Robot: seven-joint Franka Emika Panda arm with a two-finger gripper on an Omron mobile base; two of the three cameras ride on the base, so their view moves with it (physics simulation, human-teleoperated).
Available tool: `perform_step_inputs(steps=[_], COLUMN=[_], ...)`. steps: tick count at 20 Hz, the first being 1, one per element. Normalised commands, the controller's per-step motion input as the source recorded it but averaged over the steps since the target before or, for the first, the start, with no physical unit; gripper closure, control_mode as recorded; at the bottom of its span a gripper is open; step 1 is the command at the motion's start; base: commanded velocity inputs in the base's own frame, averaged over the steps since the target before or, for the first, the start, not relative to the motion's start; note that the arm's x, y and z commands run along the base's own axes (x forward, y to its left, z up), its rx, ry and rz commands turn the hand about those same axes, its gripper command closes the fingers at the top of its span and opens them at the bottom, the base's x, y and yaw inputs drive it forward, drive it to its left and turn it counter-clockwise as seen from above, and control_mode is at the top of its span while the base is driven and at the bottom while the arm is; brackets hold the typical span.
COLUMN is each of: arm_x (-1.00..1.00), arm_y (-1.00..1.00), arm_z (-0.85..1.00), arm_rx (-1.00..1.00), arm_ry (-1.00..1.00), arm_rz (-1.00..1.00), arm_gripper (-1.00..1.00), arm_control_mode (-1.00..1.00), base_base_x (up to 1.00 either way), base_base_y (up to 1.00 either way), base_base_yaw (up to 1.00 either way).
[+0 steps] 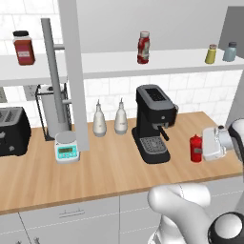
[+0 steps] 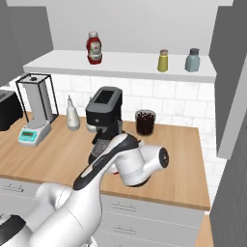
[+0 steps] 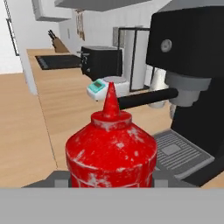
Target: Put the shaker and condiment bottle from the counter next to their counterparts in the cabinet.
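The all-red condiment bottle (image 1: 196, 148) stands on the counter (image 1: 95, 167) just right of the coffee machine (image 1: 152, 124). My gripper (image 1: 204, 147) is level with it, reaching in from the right. In the hand view the bottle (image 3: 111, 148) sits very close between the two tips of the gripper (image 3: 111, 179), which is closed on it. The yellow-green shaker (image 1: 211, 54) stands on the cabinet shelf (image 1: 114, 64) right beside the pale blue shaker (image 1: 229, 51). The labelled red bottle (image 1: 143, 47) is further left on the shelf.
The coffee machine's spout and drip tray (image 3: 175, 151) are close beside the bottle. Two white bottles (image 1: 99, 121), a scale (image 1: 66, 147) and a toaster (image 1: 12, 131) stand to the left. A dark-lidded jar (image 1: 24, 47) is on the shelf's left. A glass jar (image 2: 145, 123) sits behind.
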Motion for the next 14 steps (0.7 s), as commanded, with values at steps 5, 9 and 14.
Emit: perform_step_inputs(steps=[5, 9, 14], arm_x=[-0.17, -0.06, -0.02], arm_y=[0.44, 0.34, 0.26], arm_z=[0.32, 0.31, 0.39], arm_rx=[0.02, 0.03, 0.03], arm_ry=[0.01, 0.04, 0.02], arm_rz=[-0.01, -0.07, -0.08], arm_gripper=[1.00, 1.00, 1.00], arm_control_mode=[-1.00, -1.00, -1.00], base_base_x=[0.00, 0.00, 0.00], base_base_y=[0.00, 0.00, 0.00], base_base_yaw=[0.00, 0.00, 0.00])
